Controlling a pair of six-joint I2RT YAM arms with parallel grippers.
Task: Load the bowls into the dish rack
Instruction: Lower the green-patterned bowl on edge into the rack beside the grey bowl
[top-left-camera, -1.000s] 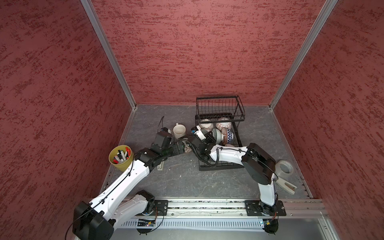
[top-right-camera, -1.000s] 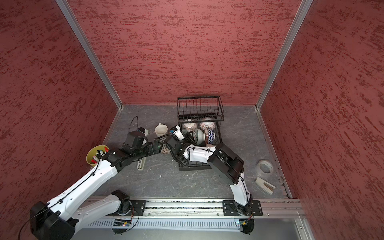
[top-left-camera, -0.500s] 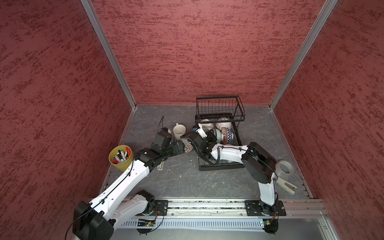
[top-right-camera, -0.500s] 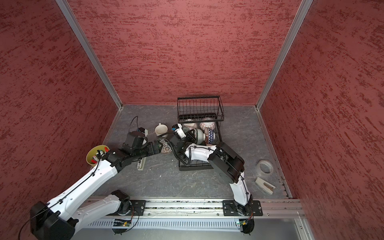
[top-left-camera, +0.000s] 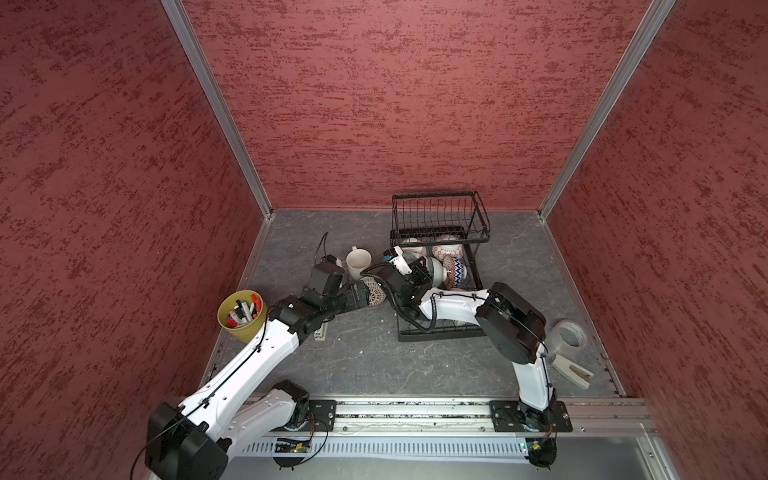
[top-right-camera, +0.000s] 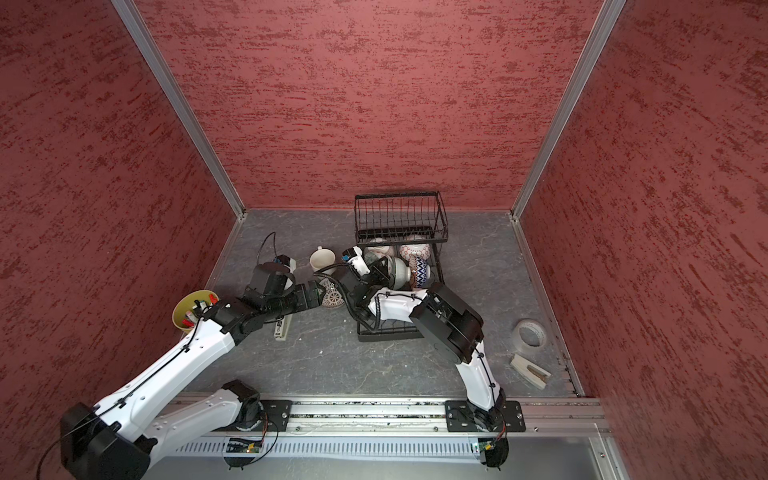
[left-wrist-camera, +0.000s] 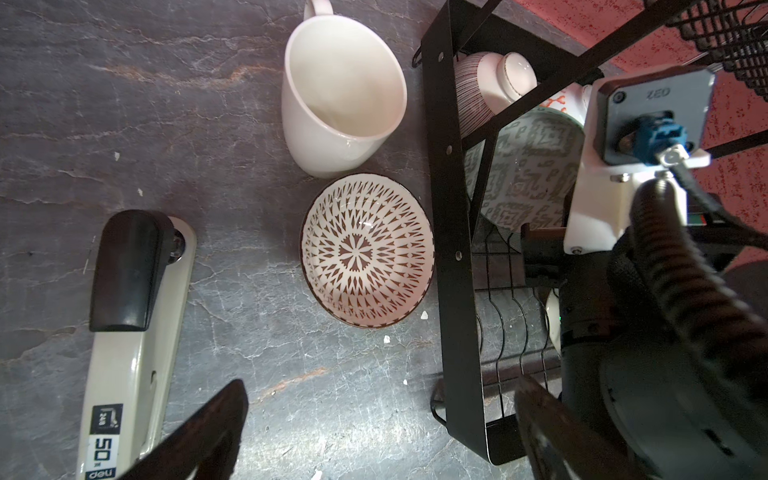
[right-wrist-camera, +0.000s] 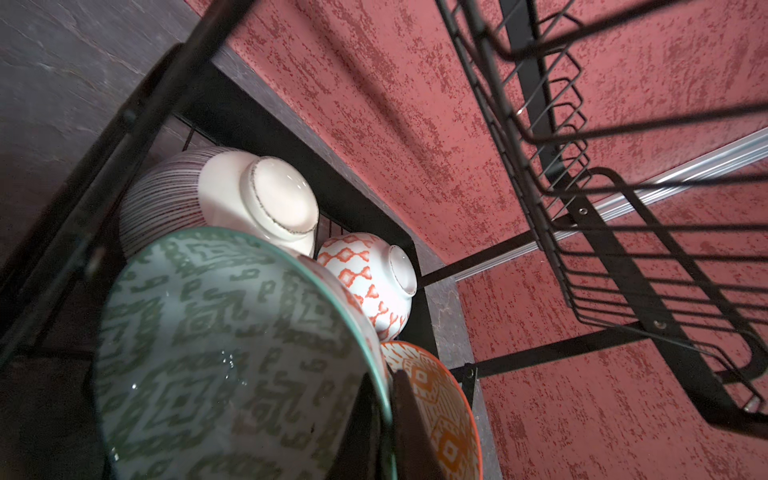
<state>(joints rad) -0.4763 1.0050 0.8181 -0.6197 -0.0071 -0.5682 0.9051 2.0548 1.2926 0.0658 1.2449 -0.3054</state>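
The pale green bowl (right-wrist-camera: 216, 332) stood on edge in the lower tier of the dish rack (top-left-camera: 438, 216). The right gripper (right-wrist-camera: 384, 419) was closed on its rim, one finger inside and one outside. Behind it a pink-striped bowl (right-wrist-camera: 187, 195) and an orange-lattice bowl (right-wrist-camera: 365, 282) lay with their feet showing. An orange-patterned bowl (right-wrist-camera: 436, 407) sat just beside the green one, and a navy-zigzag bowl (top-left-camera: 457, 270) also rested in that tier. One brown-patterned bowl (left-wrist-camera: 368, 251) sat upright on the table (top-left-camera: 374, 361), just beside the rack's frame and next to a cream mug (left-wrist-camera: 340, 95). The left gripper (left-wrist-camera: 380, 390) hovered near it, jaws spread wide and empty, with a stapler (left-wrist-camera: 133, 311) alongside.
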